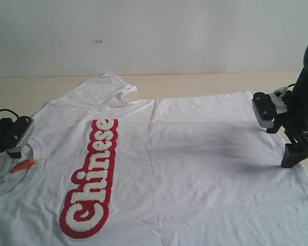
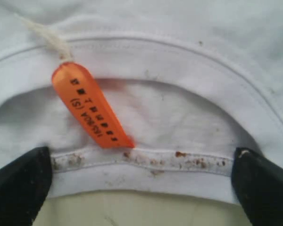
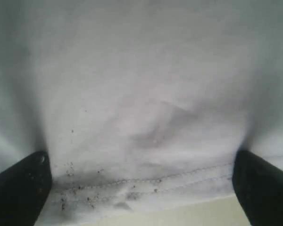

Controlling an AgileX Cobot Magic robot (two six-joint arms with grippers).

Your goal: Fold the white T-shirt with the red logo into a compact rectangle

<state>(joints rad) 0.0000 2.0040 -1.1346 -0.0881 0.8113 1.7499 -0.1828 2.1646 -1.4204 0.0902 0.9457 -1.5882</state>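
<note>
The white T-shirt (image 1: 195, 154) lies spread flat on the table, collar to the left and hem to the right. Its red logo (image 1: 92, 177) runs as a long strip across the chest, reading "Chinese". My left gripper (image 2: 141, 159) is open, its black fingers (image 2: 19, 183) wide apart on either side of the ribbed collar (image 2: 146, 165), beside the orange neck tag (image 2: 89, 106). My right gripper (image 3: 141, 162) is open too, fingers (image 3: 264, 188) straddling the stitched hem (image 3: 146, 186). In the exterior view the right gripper (image 1: 296, 152) stands at the shirt's right edge.
The beige table (image 1: 210, 82) shows beyond the shirt at the back and under both cloth edges. One sleeve (image 1: 110, 88) lies rumpled at the back left. A pale wall (image 1: 154, 36) rises behind the table. The left arm's wrist (image 1: 13, 136) hangs over the collar.
</note>
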